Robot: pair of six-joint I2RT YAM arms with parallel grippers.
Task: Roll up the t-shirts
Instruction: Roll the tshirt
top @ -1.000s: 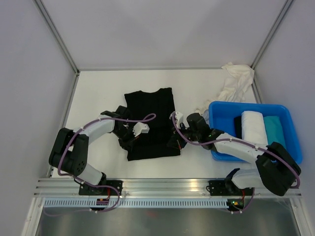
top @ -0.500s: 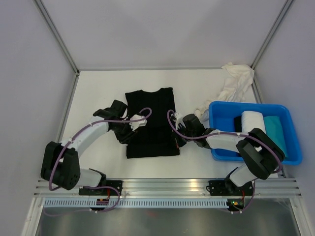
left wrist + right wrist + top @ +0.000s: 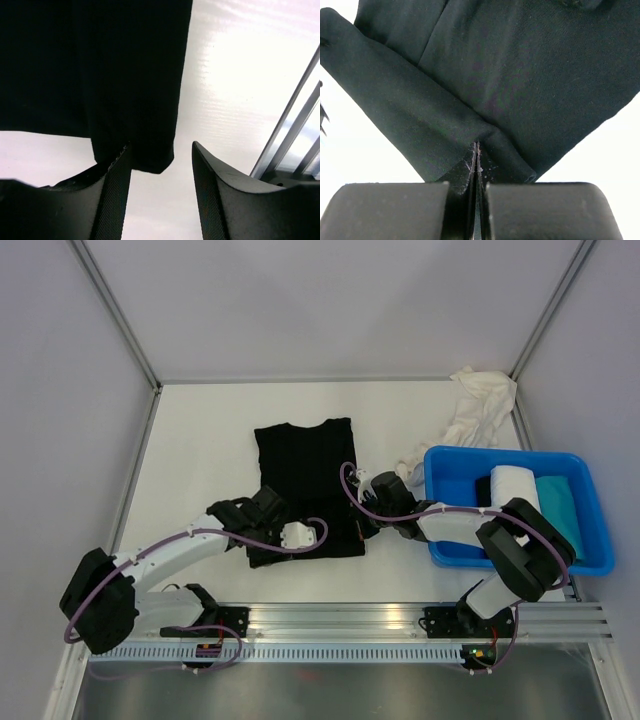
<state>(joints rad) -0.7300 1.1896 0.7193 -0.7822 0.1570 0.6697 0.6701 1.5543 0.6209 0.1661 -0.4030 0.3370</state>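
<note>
Left claw (image 3: 160, 192): we see it spread and holding nothing, low over the desk (image 3: 200, 440) at the near left corner of the black t-shirt (image 3: 305, 470).
Black t-shirt: it lies flat in the middle of the desk as a narrow upright strip. The sides look folded in, with one long fold showing in the right wrist view. We see no roll in it yet.
Right claw (image 3: 477, 150): pressed together, pinching a fold of the black cloth at the shirt's near right edge.
Cream t-shirt (image 3: 478, 405): crumpled in the far right corner of the desk, well apart from both claws. It is neither spread out nor folded.
Blue tub (image 3: 440, 458): it stands at the right and holds a white t-shirt roll (image 3: 515, 492) with a teal t-shirt (image 3: 558, 505) just beside it. Something dark lies left of the white roll, and we cannot tell what it is.
Done so far: we judge the two shirts in the tub finished and the black one made ready for rolling.
Left to do: by our reading, both claws need a hold on the near hem to roll the black shirt away from us. After that the cream one has to be laid out, folded and rolled.
</note>
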